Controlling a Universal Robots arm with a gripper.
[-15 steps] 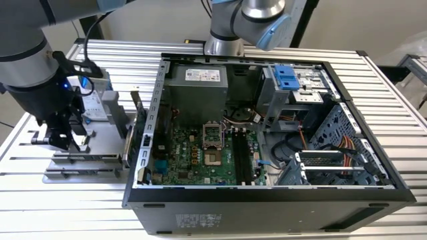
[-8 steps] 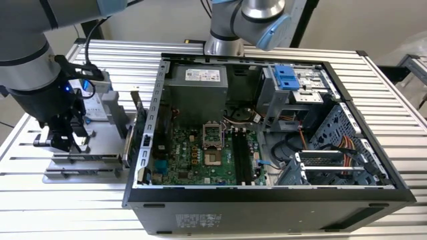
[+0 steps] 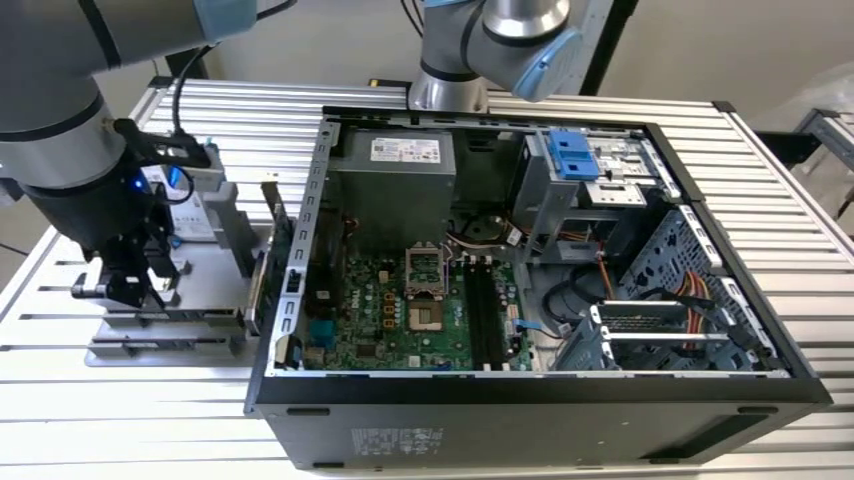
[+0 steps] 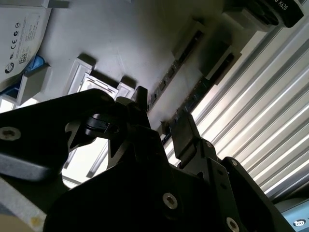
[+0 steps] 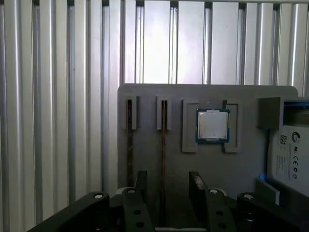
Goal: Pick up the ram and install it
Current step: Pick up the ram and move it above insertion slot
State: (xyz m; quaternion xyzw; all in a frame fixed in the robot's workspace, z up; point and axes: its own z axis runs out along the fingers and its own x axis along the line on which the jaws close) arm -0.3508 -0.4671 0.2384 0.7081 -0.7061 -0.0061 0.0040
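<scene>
One ram stands between open jaws.
At the exterior view's left, the gripper hangs low over the gray tray on the bench. The ram sits on edge in its tray slot, a second stick just beside it. The opened computer case lies toward the exterior view's right.

Open computer case on slatted aluminium table, motherboard exposed. Beside it, grey fixture plate holding a processor chip and hard drive.
</scene>
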